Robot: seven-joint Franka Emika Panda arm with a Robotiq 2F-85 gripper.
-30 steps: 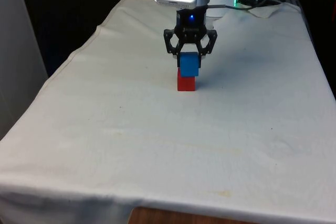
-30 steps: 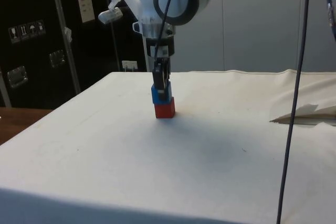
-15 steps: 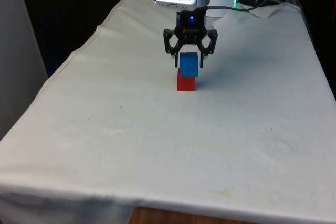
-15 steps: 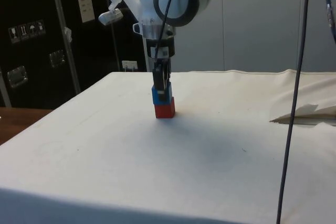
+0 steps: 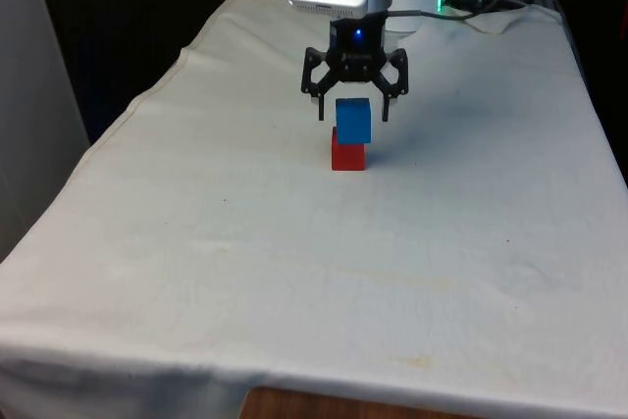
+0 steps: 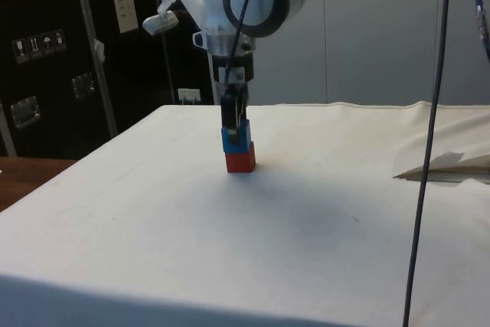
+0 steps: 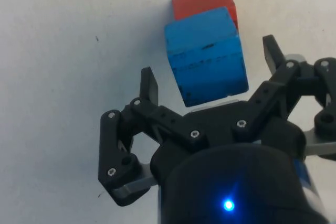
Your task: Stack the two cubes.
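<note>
Claw (image 5: 353,107) is hanging wide open just above the blue cube (image 5: 353,121), gripping nothing. That cube is sitting on the red cube (image 5: 347,156) on the cloth-covered table (image 5: 294,272), slightly off-centre; a fingertip catching it while rising could be tipping it off.

In the front view, just above centre of the frame, the upper cube (image 5: 353,121) sits on the lower cube (image 5: 347,156), shifted slightly toward the frame's right, on the tabletop (image 5: 294,272). The gripper (image 5: 353,115) hangs directly over the stack, its jaws spread to either side of the upper cube and clear of its faces. In the side view the stack stands left of centre, and a cable (image 6: 429,112) hangs down the right of the frame.
</note>
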